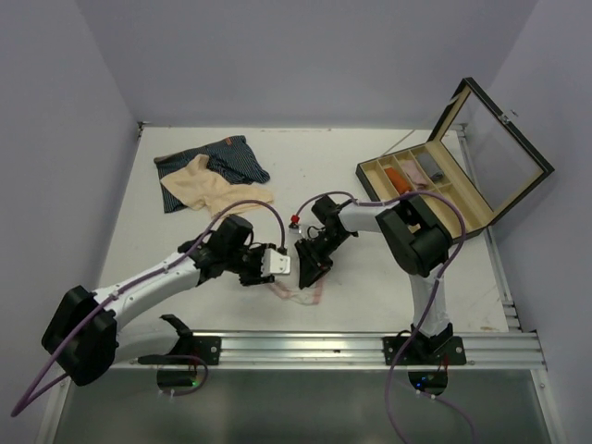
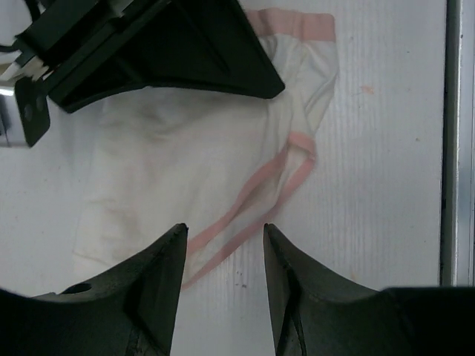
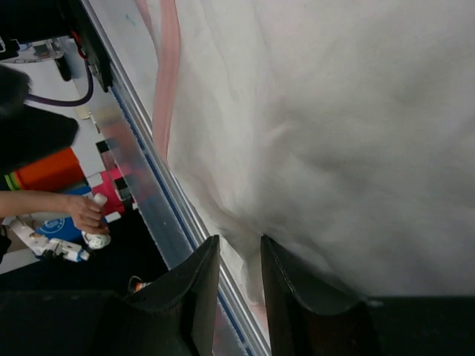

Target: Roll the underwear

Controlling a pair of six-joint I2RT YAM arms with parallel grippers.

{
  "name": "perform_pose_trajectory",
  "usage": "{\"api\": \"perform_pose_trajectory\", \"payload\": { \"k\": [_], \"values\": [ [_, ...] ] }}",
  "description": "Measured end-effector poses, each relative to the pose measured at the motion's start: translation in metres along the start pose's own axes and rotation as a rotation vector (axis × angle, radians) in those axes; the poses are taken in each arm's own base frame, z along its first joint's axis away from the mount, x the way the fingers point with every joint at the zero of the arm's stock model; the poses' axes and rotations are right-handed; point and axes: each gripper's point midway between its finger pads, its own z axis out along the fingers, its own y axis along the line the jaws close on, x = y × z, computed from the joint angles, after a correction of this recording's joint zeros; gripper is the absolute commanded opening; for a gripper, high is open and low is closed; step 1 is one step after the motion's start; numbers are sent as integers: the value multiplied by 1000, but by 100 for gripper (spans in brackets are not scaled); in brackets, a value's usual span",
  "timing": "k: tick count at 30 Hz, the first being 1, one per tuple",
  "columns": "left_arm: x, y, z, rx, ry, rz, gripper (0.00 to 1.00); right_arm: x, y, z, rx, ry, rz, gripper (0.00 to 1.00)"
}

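The small pink-and-white underwear (image 1: pixel 306 294) lies mostly flat on the white table near the front rail. In the left wrist view it (image 2: pixel 193 163) shows white cloth with pink trim. My left gripper (image 2: pixel 225 230) is open and empty, its tips over the garment's pink-trimmed edge; in the top view it (image 1: pixel 280 274) sits at the garment's left. My right gripper (image 3: pixel 239 245) has narrow jaws with a fold of the white cloth (image 3: pixel 334 133) between them; in the top view it (image 1: pixel 308 268) points down at the garment. The beige underwear (image 1: pixel 208 185) lies on the navy striped one (image 1: pixel 236 157) at the back left.
A compartmented wooden box (image 1: pixel 425 185) with its glass lid (image 1: pixel 499 139) raised stands at the back right, holding rolled items. The metal rail (image 1: pixel 370 347) runs along the table's near edge, close to the garment. Purple walls enclose the table.
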Motion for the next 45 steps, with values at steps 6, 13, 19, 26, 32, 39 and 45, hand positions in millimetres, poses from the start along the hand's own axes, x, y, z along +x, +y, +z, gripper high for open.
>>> {"api": "perform_pose_trajectory", "payload": {
  "k": [6, 13, 19, 26, 32, 39, 45],
  "values": [
    [-14, -36, 24, 54, -19, 180, 51, -2, 1, 3, -35, -2, 34, 33],
    [-17, -58, 48, 65, -13, 297, 52, -4, 2, 4, -43, 0, 36, 32],
    [3, -57, 65, 45, 57, 343, 47, -4, 2, 3, -42, 3, 29, 31],
    [5, -49, 73, 12, 68, 369, 21, -5, 0, 1, -27, 8, -7, 29],
    [7, -53, 72, 39, 82, 370, 1, -46, 7, -28, 14, -69, -97, 32],
    [6, -66, 66, 132, 110, 319, 0, -113, -18, -106, 159, -296, -159, 31],
    [-20, -65, 59, 186, 114, 268, 0, -102, -48, -80, 220, -208, -97, 28]
  ]
}}
